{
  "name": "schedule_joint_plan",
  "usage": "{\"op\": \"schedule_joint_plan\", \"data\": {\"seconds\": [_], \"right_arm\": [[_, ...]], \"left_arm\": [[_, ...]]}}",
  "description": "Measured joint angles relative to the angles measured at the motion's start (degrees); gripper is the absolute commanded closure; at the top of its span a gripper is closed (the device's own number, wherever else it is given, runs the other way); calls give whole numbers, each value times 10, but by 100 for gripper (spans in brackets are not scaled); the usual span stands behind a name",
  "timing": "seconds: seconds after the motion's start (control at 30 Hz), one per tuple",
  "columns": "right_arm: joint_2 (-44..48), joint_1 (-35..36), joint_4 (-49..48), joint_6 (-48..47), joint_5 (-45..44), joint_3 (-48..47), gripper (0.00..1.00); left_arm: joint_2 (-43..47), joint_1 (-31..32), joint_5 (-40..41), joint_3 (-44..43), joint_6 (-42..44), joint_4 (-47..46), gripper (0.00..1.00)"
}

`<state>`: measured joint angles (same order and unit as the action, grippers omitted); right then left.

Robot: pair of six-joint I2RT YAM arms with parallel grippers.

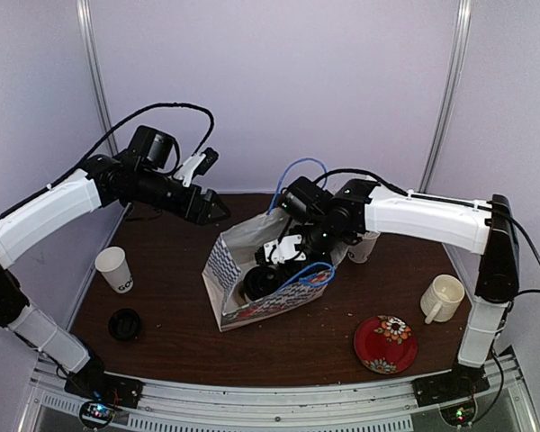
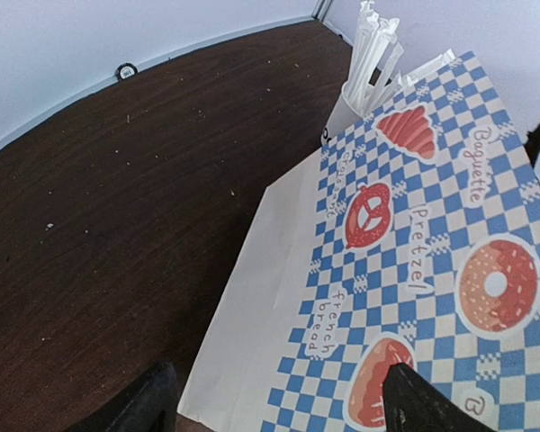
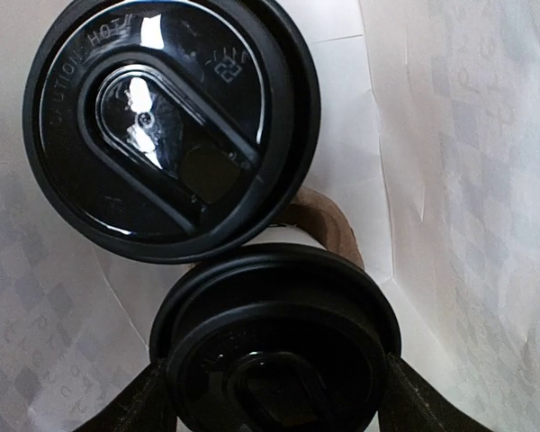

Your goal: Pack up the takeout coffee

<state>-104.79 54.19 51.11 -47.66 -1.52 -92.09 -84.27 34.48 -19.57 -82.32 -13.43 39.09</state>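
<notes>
Your right gripper (image 3: 279,396) is clamping the probably light, crushable lidded cup (image 3: 279,315) at its stiff lid rim; left gripper (image 2: 279,400), at the bag's (image 1: 229,270) eleven o'clock, is hanging open.

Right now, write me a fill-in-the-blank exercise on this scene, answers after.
1. The right gripper holds a lidded cup inside the paper ___.
2. Beside it stands a second cup, whose lid is coloured ___.
3. The lone cup at the left of the table has no ___.
4. The plate near the mug is mainly the colour ___.
Answers: bag; black; lid; red.
</notes>
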Motion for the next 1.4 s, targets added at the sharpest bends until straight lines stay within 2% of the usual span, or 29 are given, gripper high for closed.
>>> {"op": "schedule_joint_plan", "data": {"seconds": [0.5, 0.9, 1.03, 1.23, 1.3, 1.4], "right_arm": [[-203, -62, 226, -4, 109, -324, 39], [-240, -65, 240, -34, 103, -355, 37], [-250, -67, 254, -36, 106, -374, 30], [-248, -67, 259, -35, 113, -376, 14], [-248, -67, 268, -32, 115, -381, 2], [-248, -67, 292, -23, 120, -397, 1]], "left_arm": [[21, -49, -24, 3, 7, 20, 17], [-1, -85, -59, -17, 16, 29, 17], [-12, -99, -73, -17, 16, 30, 17], [-18, -107, -85, -28, 16, 32, 17], [-18, -107, -88, -33, 17, 32, 17], [-18, -107, -92, -37, 19, 32, 17]]}}
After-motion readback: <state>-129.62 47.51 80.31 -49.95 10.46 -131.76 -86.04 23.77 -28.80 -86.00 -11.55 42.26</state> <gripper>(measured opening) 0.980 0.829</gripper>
